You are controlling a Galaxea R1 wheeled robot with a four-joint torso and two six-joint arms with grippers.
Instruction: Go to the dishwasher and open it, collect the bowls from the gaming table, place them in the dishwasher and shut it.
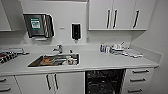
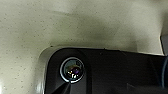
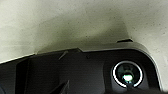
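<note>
The dishwasher (image 1: 103, 81) sits under the white counter (image 1: 100, 61), right of the sink. Its front stands open, showing a dark interior with racks. I face it from a short distance. The bowls and the gaming table are out of view. Both wrist views look down on a pale speckled floor (image 2: 50, 22) and the robot's own dark body with a round fitting (image 3: 127, 74).
A steel sink (image 1: 56, 60) holding dishes lies left of the dishwasher, with a faucet (image 1: 59, 48) behind it. Bottles and crockery (image 1: 117, 48) crowd the counter's back right. Drawers (image 1: 140, 80) flank the dishwasher on the right, white cabinet doors (image 1: 51, 82) on the left. A side wall closes the right.
</note>
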